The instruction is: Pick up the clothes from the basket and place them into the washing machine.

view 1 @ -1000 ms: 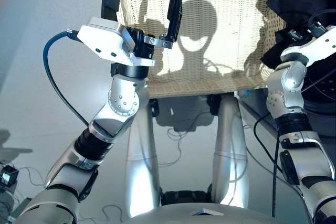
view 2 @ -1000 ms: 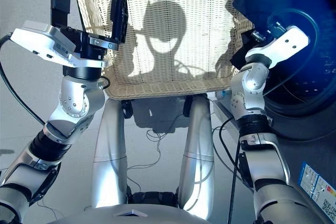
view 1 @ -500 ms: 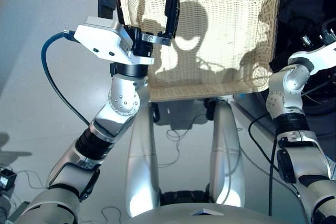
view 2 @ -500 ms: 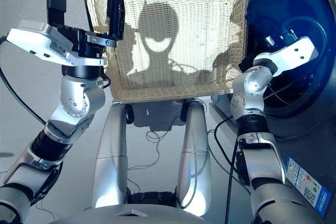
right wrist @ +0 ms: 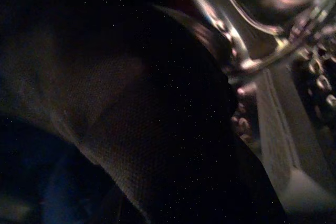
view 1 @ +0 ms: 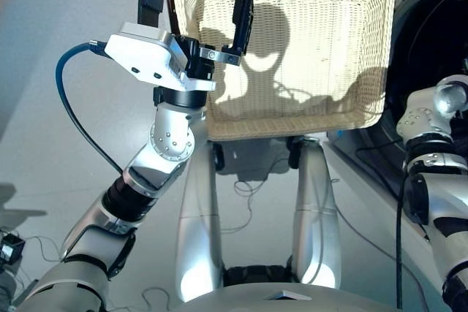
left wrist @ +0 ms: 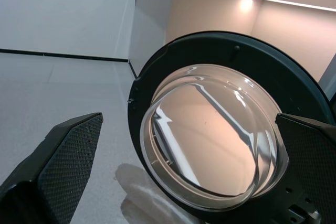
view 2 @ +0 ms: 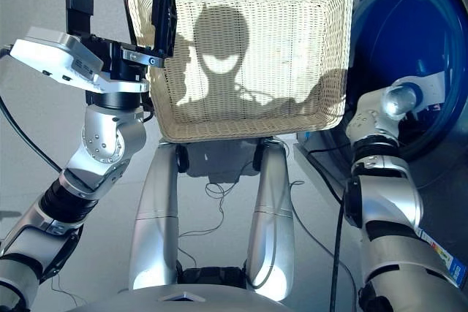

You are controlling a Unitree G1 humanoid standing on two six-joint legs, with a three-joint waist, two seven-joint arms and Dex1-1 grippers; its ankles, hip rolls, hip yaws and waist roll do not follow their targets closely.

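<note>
I see the washing machine (view 2: 409, 71) at my right with its drum open, and its round glass door (left wrist: 210, 135) fills the left wrist view. The basket (view 1: 292, 111) stands in front of me. My left gripper (view 1: 196, 1) is spread wide and holds nothing. The right gripper is inside the drum; dark cloth (right wrist: 131, 129) covers its camera, so I cannot tell its fingers.

Probably a laundry room: washing machine (view 2: 409, 56), basket (view 2: 241, 56).
</note>
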